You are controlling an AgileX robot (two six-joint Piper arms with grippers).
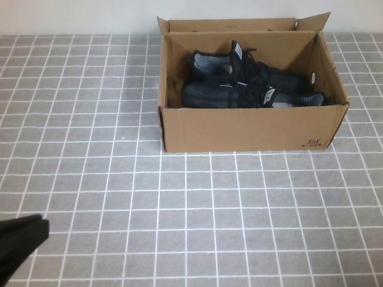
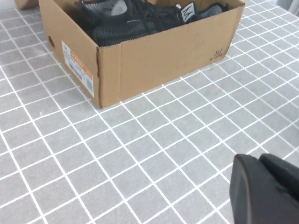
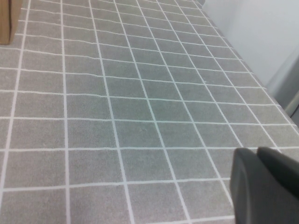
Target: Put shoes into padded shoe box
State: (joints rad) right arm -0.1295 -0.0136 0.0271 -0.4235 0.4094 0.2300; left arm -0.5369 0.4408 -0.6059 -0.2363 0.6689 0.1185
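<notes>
The brown cardboard shoe box (image 1: 239, 128) stands open at the back of the table, with small black print at its front right corner. Both black knit shoes lie inside it side by side, one nearer the front (image 1: 215, 95) and one behind (image 1: 209, 63). The left wrist view shows the box (image 2: 163, 56) and the shoes (image 2: 126, 18) from the near left. My left gripper (image 1: 21, 239) (image 2: 261, 186) is shut and empty, raised at the near left corner, far from the box. My right gripper (image 3: 261, 182) is shut and empty over bare tiles; it is out of the high view.
The table is covered with a grey cloth with a white grid (image 1: 197, 215). The box's back flaps (image 1: 233, 24) stand up against a white wall. An orange label (image 2: 74, 65) is on the box's left end. A box corner (image 3: 7, 21) shows in the right wrist view.
</notes>
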